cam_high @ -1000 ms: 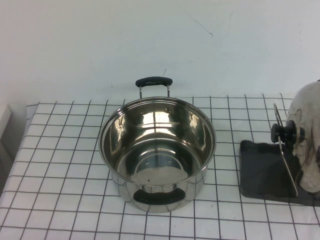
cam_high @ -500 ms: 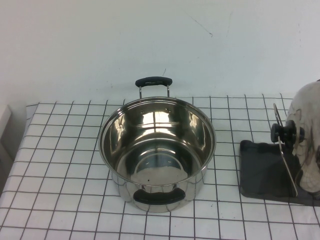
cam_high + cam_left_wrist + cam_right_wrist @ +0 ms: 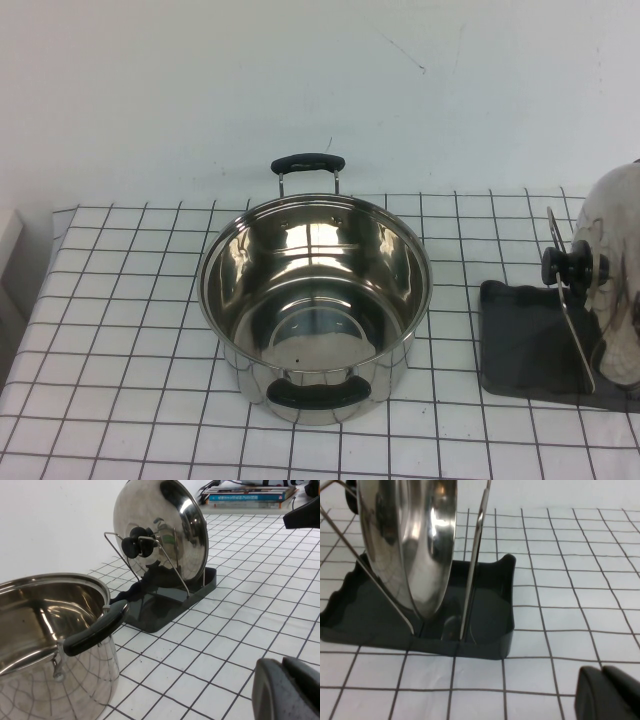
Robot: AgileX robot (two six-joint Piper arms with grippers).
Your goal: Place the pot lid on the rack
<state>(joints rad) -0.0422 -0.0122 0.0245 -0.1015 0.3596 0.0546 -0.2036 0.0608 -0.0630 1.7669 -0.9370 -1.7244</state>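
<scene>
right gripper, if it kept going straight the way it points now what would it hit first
Most likely the rack: the right gripper sits low over the table, facing its dark tray, with the pot lid standing on edge between the wires just beyond. Depth is unclear.

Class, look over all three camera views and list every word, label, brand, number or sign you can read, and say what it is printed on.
Readable text: none.
Book stack in the left wrist view: spines carry marks, too blurred to read.
Pot lid, rack and pot: no print visible.
Left claw, well above the table near the pot, and right claw, low beside the rack: no markings visible.
</scene>
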